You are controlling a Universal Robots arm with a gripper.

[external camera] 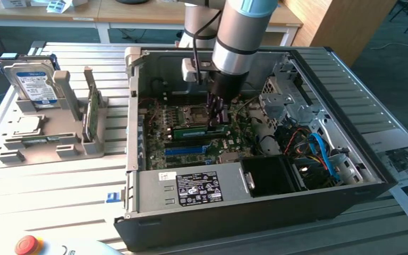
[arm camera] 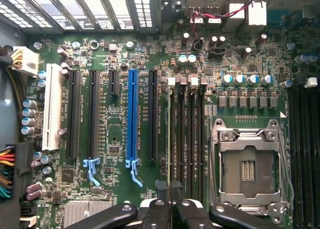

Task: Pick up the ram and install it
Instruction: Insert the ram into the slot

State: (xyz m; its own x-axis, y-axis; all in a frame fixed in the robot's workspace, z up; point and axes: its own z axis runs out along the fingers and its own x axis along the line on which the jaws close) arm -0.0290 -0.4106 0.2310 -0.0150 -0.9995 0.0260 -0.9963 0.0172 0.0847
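Pincer (external camera: 216, 123) nearly closed, clamped on long narrow green circuit-board ram stick (external camera: 189, 128), centre of exterior view, inside open black metal computer case (external camera: 261, 215). Stick lies level right at black memory slots (arm camera: 187, 139) on green motherboard (arm camera: 115, 89), beside silver CPU socket (arm camera: 247, 169); seated or not, cannot tell. Grey holder rack (external camera: 48, 143) sits at exterior view's left on slatted white worktop (external camera: 48, 191).
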